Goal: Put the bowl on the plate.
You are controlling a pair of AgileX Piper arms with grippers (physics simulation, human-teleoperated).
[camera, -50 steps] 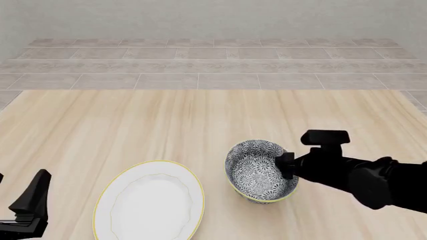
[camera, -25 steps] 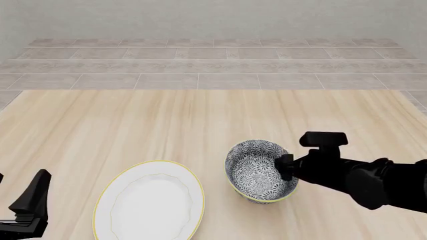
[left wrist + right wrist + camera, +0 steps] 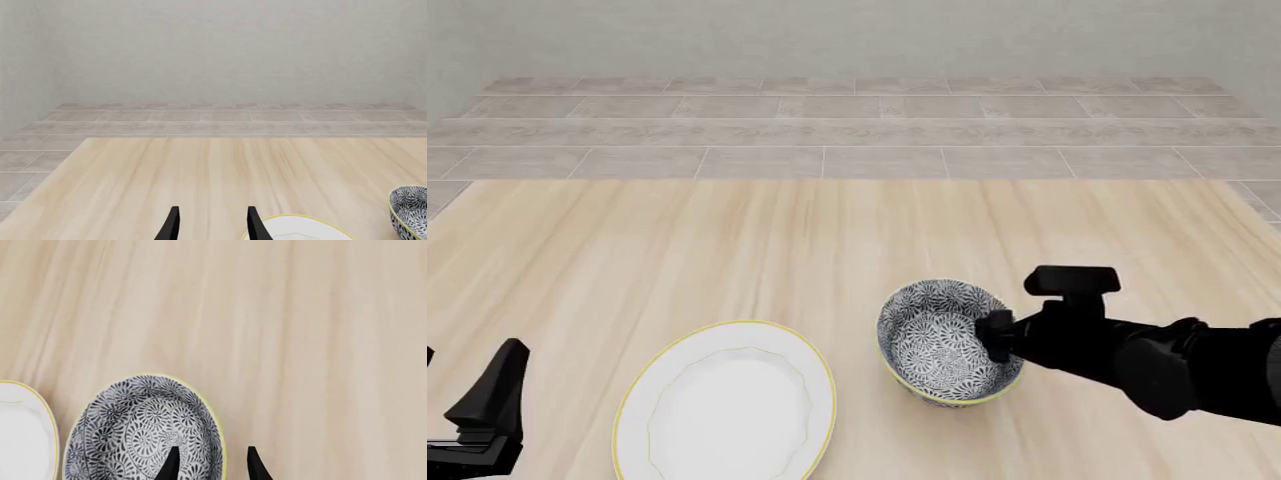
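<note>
My right gripper (image 3: 212,465) straddled the bowl (image 3: 948,340) rim nearest the desk's right edge, jaws part open, nothing clamped; plate (image 3: 727,405) lay beyond, leftward.

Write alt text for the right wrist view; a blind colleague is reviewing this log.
The right pincer straddles the rim of the patterned bowl, one fingertip inside and one outside, jaws open. The bowl stands on the wooden table, and the white plate shows at the picture's edge beside it, apart from it.
</note>
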